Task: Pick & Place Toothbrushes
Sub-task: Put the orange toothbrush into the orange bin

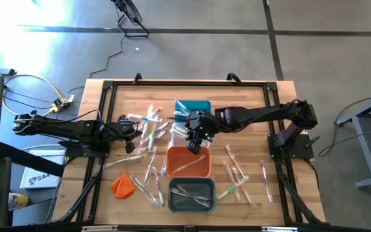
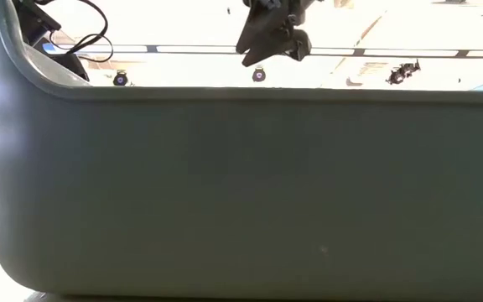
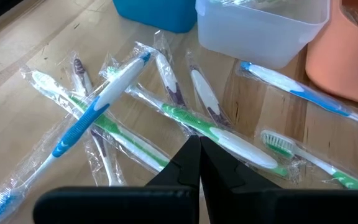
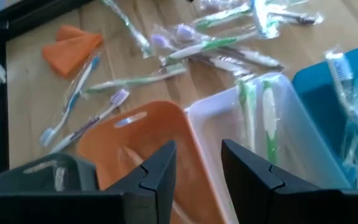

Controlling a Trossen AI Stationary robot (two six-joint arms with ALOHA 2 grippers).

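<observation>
The wooden bench [image 1: 250, 103] carried four bins: teal [image 1: 197, 106], clear [image 1: 180, 127], orange bin [image 1: 189, 162] and grey [image 1: 191, 195]. The right claw [image 1: 194, 147] hung above the orange bin, jaws parted, empty. The left claw [image 1: 133, 131], pinched shut and empty, sat left of that bin. Wrapped toothbrushes [image 1: 148, 125] lay scattered on both sides of the orange bin and inside bins, too many to count. One orange cloth [image 1: 122, 185] lay to its lower left.

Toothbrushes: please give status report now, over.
Left end effector shut, empty, low over wrapped toothbrushes. Right end effector open, empty, above orange bin. Nothing blocking.
</observation>
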